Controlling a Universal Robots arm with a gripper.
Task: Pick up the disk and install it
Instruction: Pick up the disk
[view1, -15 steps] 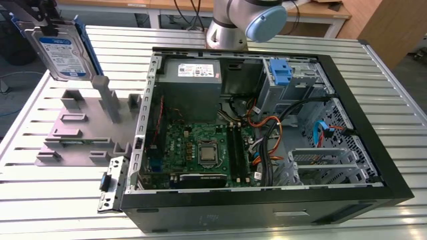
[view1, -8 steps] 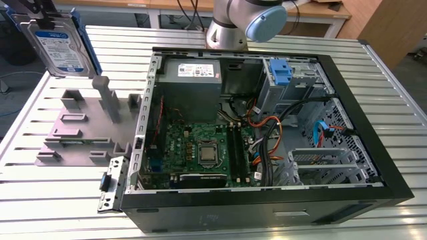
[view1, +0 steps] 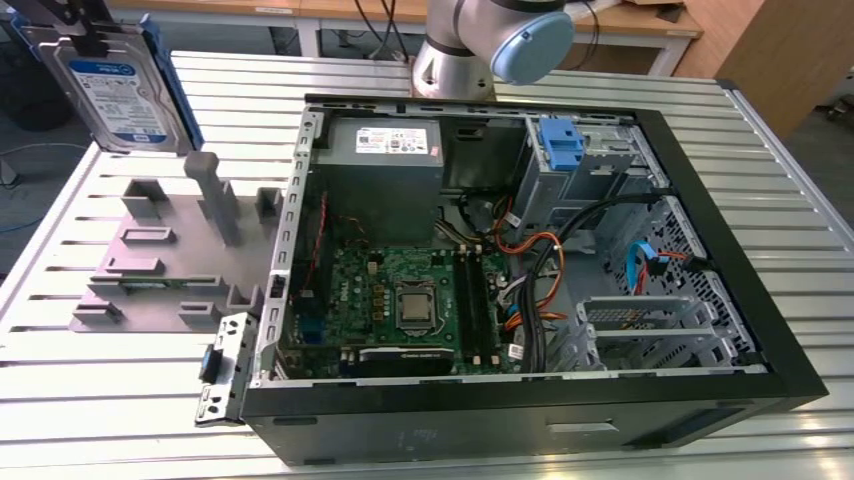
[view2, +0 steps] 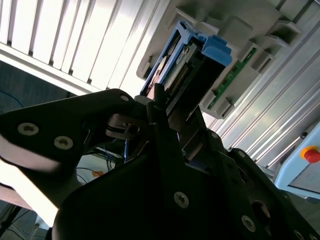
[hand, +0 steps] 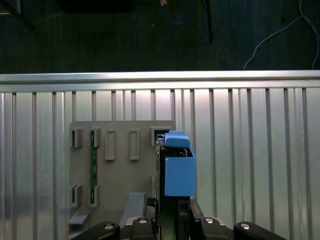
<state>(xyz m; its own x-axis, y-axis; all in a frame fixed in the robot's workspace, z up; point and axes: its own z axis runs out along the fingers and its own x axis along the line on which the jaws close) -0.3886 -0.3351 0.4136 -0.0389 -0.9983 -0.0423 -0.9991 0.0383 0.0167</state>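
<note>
The disk (view1: 118, 95), a silver-grey drive with a white-and-blue label in a blue bracket, hangs upright in the air at the exterior view's far left, above the grey holder (view1: 174, 250). My gripper (view1: 83, 38) is shut on its top edge. In the first wrist view the disk (hand: 177, 167) shows edge-on, with the gripper (hand: 167, 212) clamped on it over the holder (hand: 120, 185). The second wrist view has the disk (view2: 187, 62) between the dark fingers (view2: 160, 115).
An open computer case (view1: 787, 380) lies at the middle and right of the slatted metal table (view1: 120, 400), with a motherboard (view1: 400, 300), cables and a drive bay with a blue latch (view1: 566, 145). A green circuit strip (hand: 93, 165) sits in the holder. The arm's base (view1: 461, 60) stands behind the case.
</note>
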